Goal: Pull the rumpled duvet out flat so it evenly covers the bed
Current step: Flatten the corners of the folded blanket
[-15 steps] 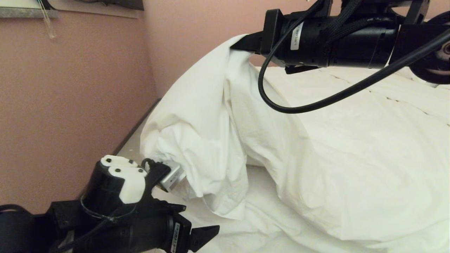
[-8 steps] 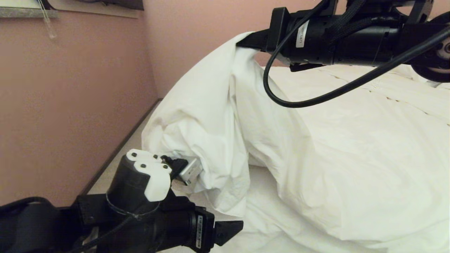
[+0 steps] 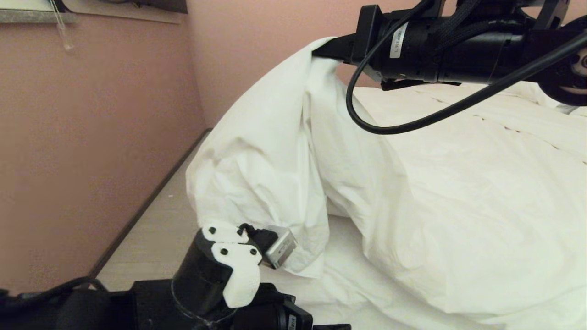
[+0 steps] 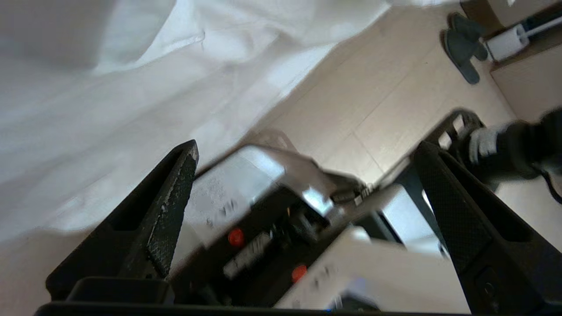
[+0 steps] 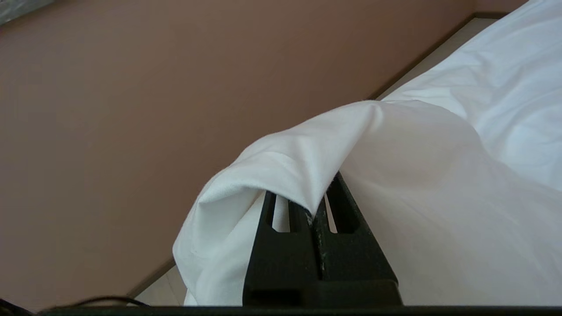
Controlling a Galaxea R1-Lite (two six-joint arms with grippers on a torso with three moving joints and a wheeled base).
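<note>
The white duvet (image 3: 412, 192) lies bunched on the bed (image 3: 344, 270), and one fold is lifted into a tall peak at the bed's left side. My right gripper (image 3: 326, 48) holds that peak at the top of the head view. In the right wrist view the right gripper (image 5: 318, 210) is shut on the duvet (image 5: 307, 162), and the cloth drapes over its tips. My left wrist (image 3: 229, 268) sits low, just under the hanging duvet corner (image 3: 298, 256). The left gripper (image 4: 307, 147) is open wide with nothing between its fingers, beside the duvet (image 4: 109, 109).
A pink wall (image 3: 91, 137) runs close along the left, with a narrow strip of pale floor (image 3: 151, 238) between it and the bed. The left wrist view shows the robot's own base (image 4: 263, 228), dark slippers (image 4: 461, 48) and a white box (image 4: 507, 41) on the floor.
My left arm has swung to the right along the bottom of the head view, ending under the hanging duvet corner. The right gripper has shifted the held fold slightly up and right.
</note>
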